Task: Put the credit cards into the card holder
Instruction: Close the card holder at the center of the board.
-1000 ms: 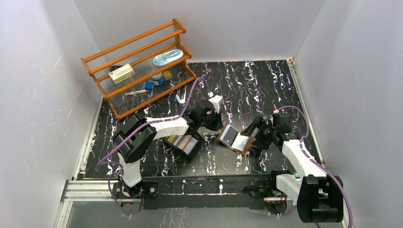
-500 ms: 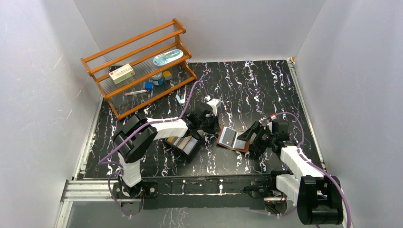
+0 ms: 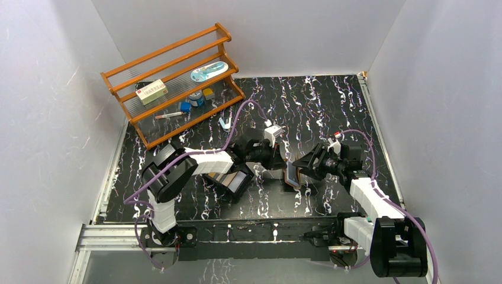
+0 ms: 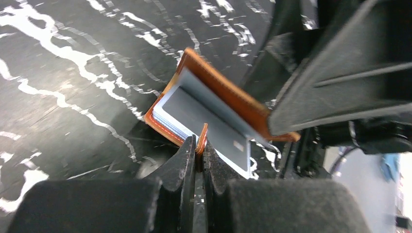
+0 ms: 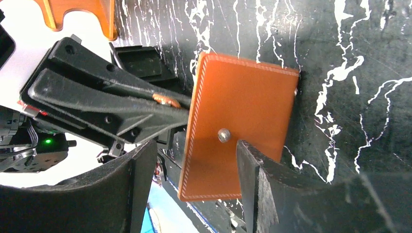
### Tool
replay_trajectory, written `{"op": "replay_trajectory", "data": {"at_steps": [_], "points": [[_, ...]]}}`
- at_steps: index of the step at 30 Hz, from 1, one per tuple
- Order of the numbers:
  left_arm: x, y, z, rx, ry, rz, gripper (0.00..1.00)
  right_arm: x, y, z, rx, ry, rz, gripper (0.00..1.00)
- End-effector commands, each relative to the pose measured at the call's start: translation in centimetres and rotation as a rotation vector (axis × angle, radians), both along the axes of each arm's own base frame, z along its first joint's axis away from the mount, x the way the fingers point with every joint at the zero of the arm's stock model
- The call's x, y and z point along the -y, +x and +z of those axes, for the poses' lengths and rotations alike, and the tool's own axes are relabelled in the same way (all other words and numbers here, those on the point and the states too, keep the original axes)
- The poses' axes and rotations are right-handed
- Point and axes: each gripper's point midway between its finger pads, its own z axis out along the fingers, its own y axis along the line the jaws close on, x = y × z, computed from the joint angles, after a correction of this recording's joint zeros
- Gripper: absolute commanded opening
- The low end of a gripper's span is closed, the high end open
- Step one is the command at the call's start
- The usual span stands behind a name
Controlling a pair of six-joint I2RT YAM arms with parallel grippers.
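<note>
The brown leather card holder (image 3: 292, 176) stands half folded on the table between both arms. My left gripper (image 3: 277, 162) (image 4: 198, 145) is shut on the holder's small orange closing strap (image 4: 202, 136). In the left wrist view the holder (image 4: 228, 94) gapes, with a silver-grey credit card (image 4: 204, 114) lying in its pale inner pockets. My right gripper (image 3: 304, 165) (image 5: 194, 145) is open; its fingers (image 5: 252, 179) straddle the holder's outer flap (image 5: 243, 107) by the snap stud (image 5: 223, 135). A gap shows at the left finger. More credit cards (image 3: 227, 177) lie in the black tray.
The black tray (image 3: 238, 190) sits under my left arm, left of the holder. A wooden rack (image 3: 171, 83) with small items stands at the back left. A small white object (image 3: 225, 123) lies in front of it. White walls enclose the table.
The card holder has gone from being held open to standing half folded. My right gripper has moved in around its outer flap and narrowed. My left gripper has shifted right, still shut.
</note>
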Motion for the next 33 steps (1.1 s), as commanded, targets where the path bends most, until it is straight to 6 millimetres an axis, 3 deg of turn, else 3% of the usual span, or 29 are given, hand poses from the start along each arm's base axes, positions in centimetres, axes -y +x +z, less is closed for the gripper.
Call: {"op": "replay_trajectory", "data": {"at_steps": [1, 9, 15, 21, 30, 33], "points": [[2.4, -2.7, 3.7, 0.054, -0.173, -0.237, 0.04, -0.5, 0.9, 2.5, 0.088, 0.043, 0.022, 0.68], [2.3, -4.9, 2.3, 0.049, -0.203, -0.400, 0.04, 0.0, -0.3, -1.9, -0.021, 0.008, -0.001, 0.53], [1.9, -5.9, 1.0, 0.045, -0.191, -0.471, 0.07, 0.5, -0.7, -3.8, -0.060, -0.042, -0.015, 0.38], [1.9, -5.9, 0.4, 0.032, -0.176, -0.474, 0.05, 1.4, -2.0, -6.1, -0.154, -0.110, -0.034, 0.34], [0.8, -4.3, -0.7, 0.045, -0.089, -0.315, 0.05, 1.2, -3.3, -5.9, -0.238, -0.167, -0.059, 0.34], [0.1, -3.8, -1.1, 0.063, -0.053, -0.262, 0.03, 1.1, -3.4, -4.3, -0.231, -0.208, -0.074, 0.35]]}}
